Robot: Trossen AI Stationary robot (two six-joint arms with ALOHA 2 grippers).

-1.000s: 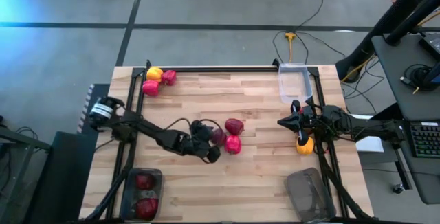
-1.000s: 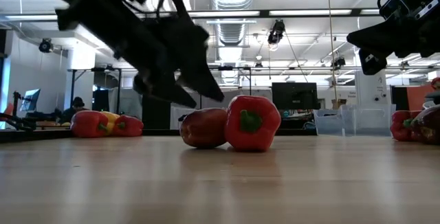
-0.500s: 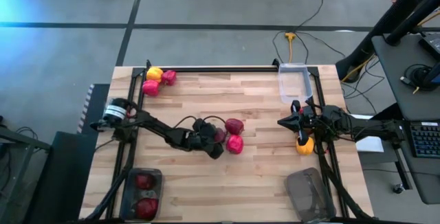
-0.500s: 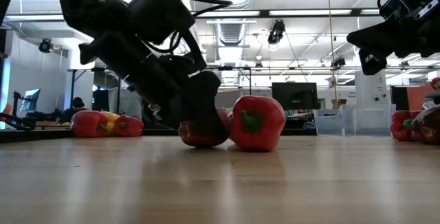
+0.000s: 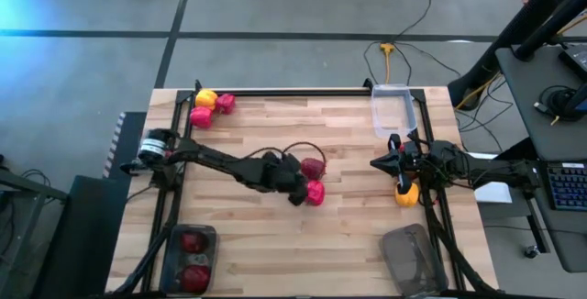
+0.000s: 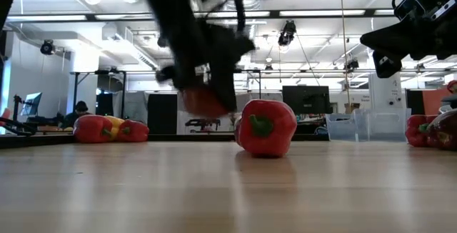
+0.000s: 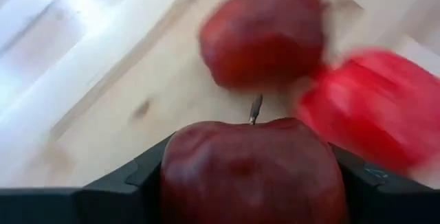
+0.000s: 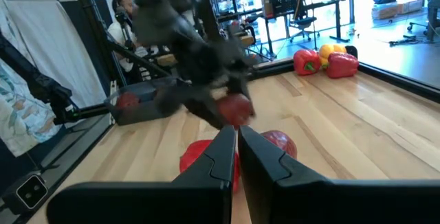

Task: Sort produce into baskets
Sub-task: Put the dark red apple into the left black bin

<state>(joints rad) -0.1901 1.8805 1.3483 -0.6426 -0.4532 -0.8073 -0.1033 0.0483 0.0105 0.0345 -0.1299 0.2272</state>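
Observation:
My left gripper [image 5: 293, 187] is shut on a dark red apple [image 7: 251, 176] at mid-table; the low view shows that apple [image 6: 203, 101] off the wood. Right beside it, a second dark red apple [image 5: 313, 167] and a red-pink pepper [image 5: 314, 193] rest on the table. Two more apples lie in the dark basket [image 5: 190, 255] at the near left corner. My right gripper [image 5: 374, 163] hangs shut above the table's right side, touching nothing, with a yellow-orange fruit [image 5: 406, 193] beside its arm. My left gripper pinches the apple's two opposite sides [image 7: 172, 176] between its fingers [image 7: 130, 179], with the stem [image 7: 255, 108] between them. The fingers come slanting down from the table's left. The apple hangs clear of the table in the low view.
A clear basket [image 5: 394, 111] stands at the far right and a dark basket [image 5: 413, 258] at the near right corner. A yellow pepper [image 5: 206, 99] and two red ones [image 5: 225, 104] [image 5: 201, 117] lie at the far left corner. Black rails run along the far, left and right edges.
My left gripper, open a second ago beside the apple, has gone a little toward the right edge, dipped over the apple and shut on it. It has then risen, and the apple that lay against the pepper now hangs clear of the table.

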